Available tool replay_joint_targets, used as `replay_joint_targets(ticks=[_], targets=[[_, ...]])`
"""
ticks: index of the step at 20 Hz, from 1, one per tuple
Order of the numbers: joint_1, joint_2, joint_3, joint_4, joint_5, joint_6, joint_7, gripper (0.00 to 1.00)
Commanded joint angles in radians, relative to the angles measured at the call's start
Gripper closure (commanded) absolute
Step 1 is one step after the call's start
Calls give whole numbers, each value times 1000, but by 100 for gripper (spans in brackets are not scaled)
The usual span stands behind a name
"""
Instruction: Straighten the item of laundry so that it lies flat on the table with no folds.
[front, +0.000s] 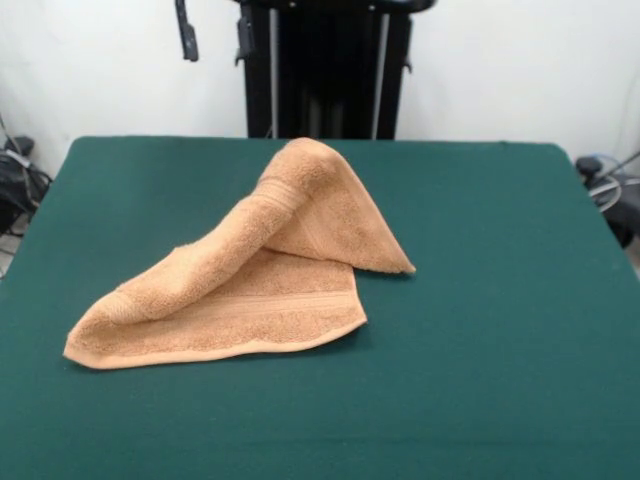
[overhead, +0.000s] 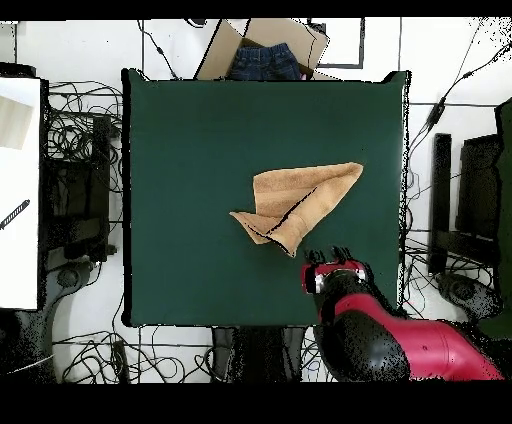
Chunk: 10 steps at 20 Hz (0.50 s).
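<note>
The item of laundry (front: 250, 280) (overhead: 300, 195) is a tan-orange terry towel lying near the middle of the dark green table (front: 500, 300) (overhead: 190, 140). It is folded over itself: one part rises in a ridge and drapes across the lower layer, ending in a pointed corner. A woven border band runs along the flat lower edge. My gripper (overhead: 327, 254) (front: 215, 45) hovers near the table's robot-side edge, just beyond the towel's nearest corner and apart from it. It is open, with nothing between its fingers. In the front view only its dark tips show.
A cardboard box (overhead: 262, 50) with blue jeans sits beyond the table's far edge in the overhead view. Cables lie on the floor around the table. A white surface (overhead: 20, 190) stands at the left and dark equipment (overhead: 478, 190) at the right.
</note>
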Motion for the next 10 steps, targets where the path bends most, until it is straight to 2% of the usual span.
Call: replay_joint_targets(ticks=[1,3,5,7,10], targets=[[48,-74,73,62,95,14,146,0],[75,-122,93,13,184,127,128,0],[123,-136,73,-66,230,244,83,0],[184,-105,29,-135,229,296,75,0],[341,-62,-117,-264,139,340,135,0]])
